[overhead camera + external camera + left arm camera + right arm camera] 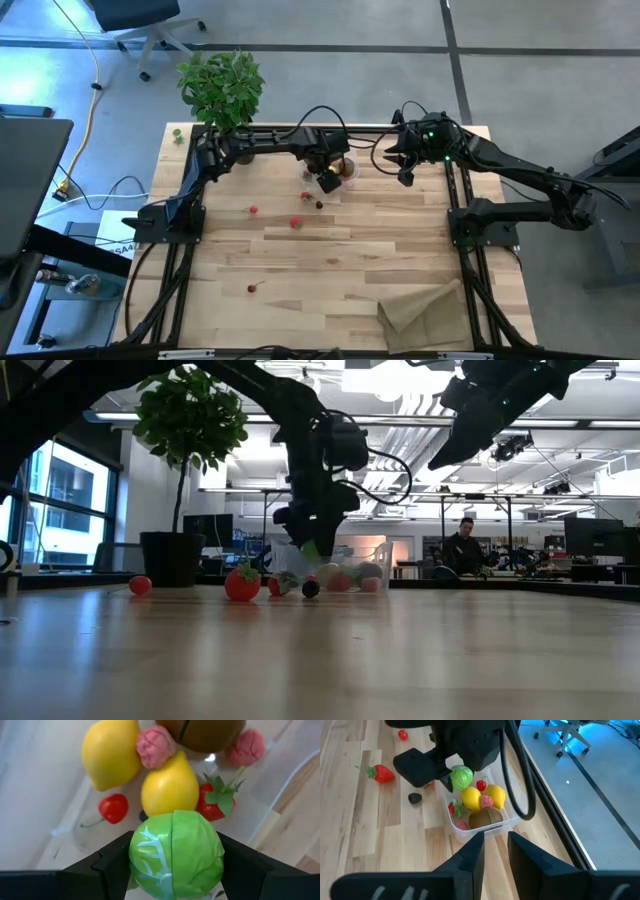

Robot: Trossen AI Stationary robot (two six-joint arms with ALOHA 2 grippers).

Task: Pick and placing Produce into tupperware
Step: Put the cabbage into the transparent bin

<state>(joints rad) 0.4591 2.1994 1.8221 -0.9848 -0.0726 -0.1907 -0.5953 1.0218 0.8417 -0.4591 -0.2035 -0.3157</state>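
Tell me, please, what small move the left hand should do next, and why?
Probably lower a little and open. The left hand holds the green round produce just above the clear tupperware, where two lemons, a kiwi and berries already lie.

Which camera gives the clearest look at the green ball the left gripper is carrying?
The left wrist view: the green ball fills it, clamped between the left gripper fingers above the tupperware. The right wrist view shows it small from the side, the low view only a green sliver, and the high view hides it.
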